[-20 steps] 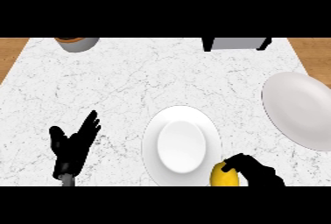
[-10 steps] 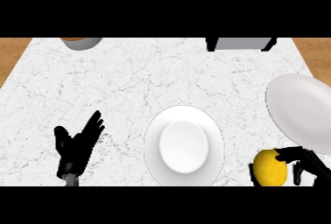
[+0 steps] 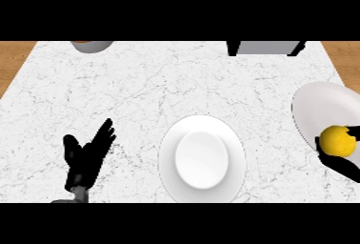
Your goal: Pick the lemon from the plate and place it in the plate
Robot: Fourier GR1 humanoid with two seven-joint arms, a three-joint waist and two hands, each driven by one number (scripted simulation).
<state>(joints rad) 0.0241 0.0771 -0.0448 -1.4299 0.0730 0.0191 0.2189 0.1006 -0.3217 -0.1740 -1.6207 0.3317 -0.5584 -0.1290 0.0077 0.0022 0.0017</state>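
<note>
The lemon [image 3: 337, 141] is yellow, the counter [image 3: 141, 90] grey-veined white.

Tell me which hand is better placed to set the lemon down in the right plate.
The right hand: it holds the lemon over the lower part of the right plate. The left hand rests open at lower left, left of the centre plate.

White marble counter [image 3: 141, 86] (grey veins); wood surface [image 3: 13, 59] beyond left, right edges.
</note>
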